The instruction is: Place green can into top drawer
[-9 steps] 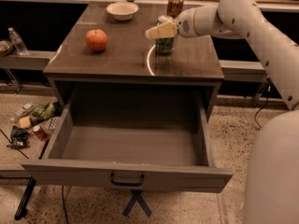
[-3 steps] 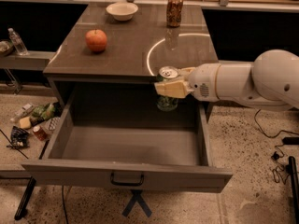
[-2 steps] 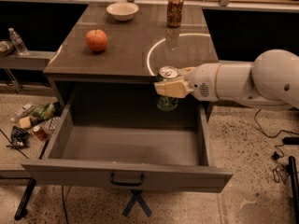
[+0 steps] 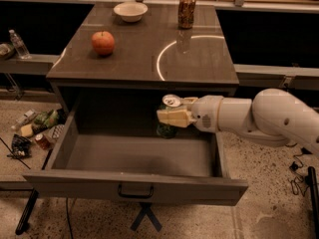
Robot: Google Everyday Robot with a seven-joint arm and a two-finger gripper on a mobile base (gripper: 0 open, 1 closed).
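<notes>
The green can [image 4: 168,128], dark green with a silver top, is upright in my gripper [image 4: 171,116], which is shut on it. I hold it inside the open top drawer [image 4: 134,185], toward the back and right of middle, low over the drawer floor; whether it touches the floor I cannot tell. My white arm [image 4: 259,117] reaches in from the right over the drawer's right wall. The drawer is pulled far out, with a dark handle on its front panel.
On the table top [image 4: 139,59] stand a red apple [image 4: 103,43], a white bowl [image 4: 130,11] and a brown-orange can [image 4: 187,11]. Litter lies on the floor at the left [image 4: 35,131], and a plastic bottle stands on a raised ledge there.
My gripper has carried the green can off the table top, out past its front edge and down into the open drawer. In the last second it sank lower.
</notes>
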